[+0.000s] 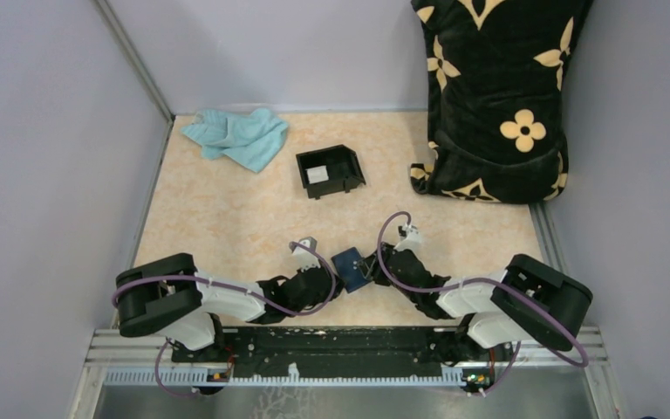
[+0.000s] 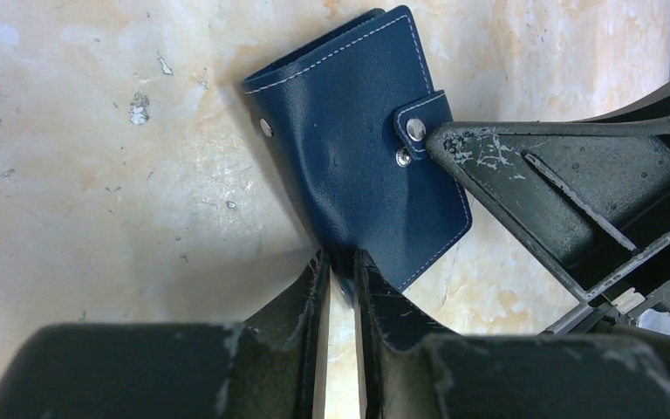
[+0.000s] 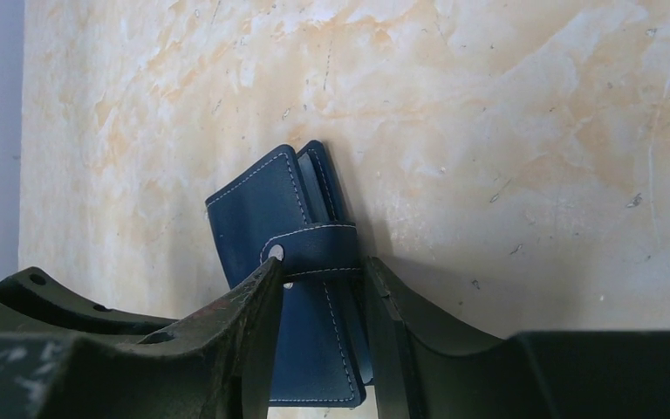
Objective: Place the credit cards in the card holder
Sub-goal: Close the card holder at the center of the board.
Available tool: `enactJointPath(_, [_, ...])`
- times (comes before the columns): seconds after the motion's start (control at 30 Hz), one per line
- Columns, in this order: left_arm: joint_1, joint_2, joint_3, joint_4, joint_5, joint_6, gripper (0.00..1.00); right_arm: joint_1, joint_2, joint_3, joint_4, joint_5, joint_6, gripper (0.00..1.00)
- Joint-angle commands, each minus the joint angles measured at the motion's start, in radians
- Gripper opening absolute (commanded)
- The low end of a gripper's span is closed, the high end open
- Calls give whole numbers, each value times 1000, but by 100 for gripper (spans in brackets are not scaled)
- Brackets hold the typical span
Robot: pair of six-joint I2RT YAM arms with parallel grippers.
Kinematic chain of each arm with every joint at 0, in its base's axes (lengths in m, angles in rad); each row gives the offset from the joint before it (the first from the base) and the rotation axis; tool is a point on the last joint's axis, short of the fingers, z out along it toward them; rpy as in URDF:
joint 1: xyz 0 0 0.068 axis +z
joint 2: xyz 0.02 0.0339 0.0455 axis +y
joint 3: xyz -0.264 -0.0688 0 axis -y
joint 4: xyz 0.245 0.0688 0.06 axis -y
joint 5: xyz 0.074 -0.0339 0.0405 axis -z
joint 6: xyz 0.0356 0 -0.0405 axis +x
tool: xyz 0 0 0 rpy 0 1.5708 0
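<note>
Opening step: the small navy-blue leather folding card holder (image 2: 358, 166) is between the 2 arms, over the marbled beige surface (image 3: 506, 113), with its lower edge clamped in the left claw (image 2: 340, 275). The right claw (image 3: 321, 288) straddles the unsnapped tab (image 3: 318, 249); whether it pinches yet, I cannot tell. The next move likely calls for opening the right claw while the left holds firm.

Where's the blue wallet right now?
In the overhead view the wallet is at the near middle of the table. The left hand pinches its edge from the left; the right hand straddles it from the right.
</note>
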Motion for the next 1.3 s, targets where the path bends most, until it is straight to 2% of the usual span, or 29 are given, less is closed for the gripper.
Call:
enactJointPath(0.0, [0, -11, -9, -59, -18, 14, 20, 10, 36, -8, -138, -139, -26, 40])
enactJointPath(0.13, [0, -20, -14, -70, -23, 16, 20, 11, -15, -20, -169, -135, -35, 40])
enactJointPath(0.3, [1, -23, -21, -77, -25, 12, 20, 3, -97, 36, -291, -115, -84, 45])
enactJointPath(0.53, [1, -40, -16, -98, -35, 22, 20, -60, -182, 69, -377, -115, -108, 47])
enactJointPath(0.9, [3, -27, -16, -96, -32, 18, 20, -176, -178, 29, -277, -200, -91, 45])
enactJointPath(1.27, [3, -26, -8, -97, -37, 23, 20, -180, -77, 35, -192, -282, -93, 41])
